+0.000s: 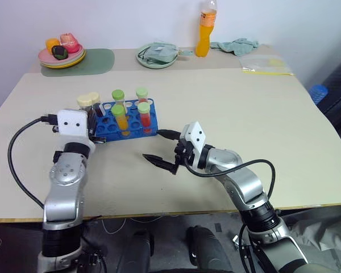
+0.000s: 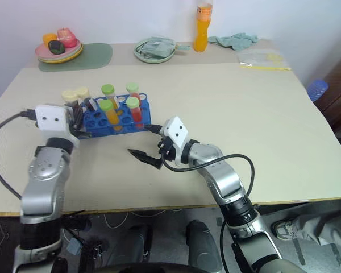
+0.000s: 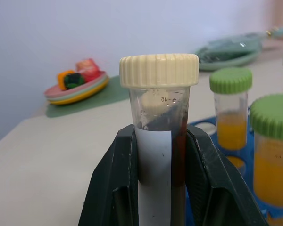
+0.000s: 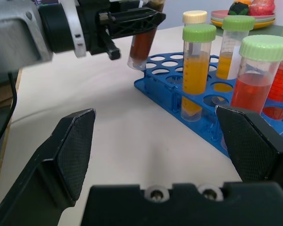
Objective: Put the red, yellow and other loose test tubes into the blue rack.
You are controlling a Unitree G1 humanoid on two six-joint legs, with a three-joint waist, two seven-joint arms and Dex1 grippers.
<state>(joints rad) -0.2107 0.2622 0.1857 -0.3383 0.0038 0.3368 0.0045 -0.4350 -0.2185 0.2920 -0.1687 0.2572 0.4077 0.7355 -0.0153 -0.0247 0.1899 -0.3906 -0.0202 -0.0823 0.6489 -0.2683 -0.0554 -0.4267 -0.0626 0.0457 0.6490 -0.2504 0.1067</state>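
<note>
With your left pincer clamped on the maroon tube and right pincer wide, keep it upright and lower it into an empty hole at the blue rack end nearest it.

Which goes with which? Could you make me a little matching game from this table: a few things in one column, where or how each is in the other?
1. maroon tube
2. right gripper
3. orange bottle
4. yellow tube

A. standing in the blue rack
B. open, holding nothing
C. clamped in the left gripper
D. at the table's far edge

Pairs: 1-C, 2-B, 3-D, 4-A
</note>
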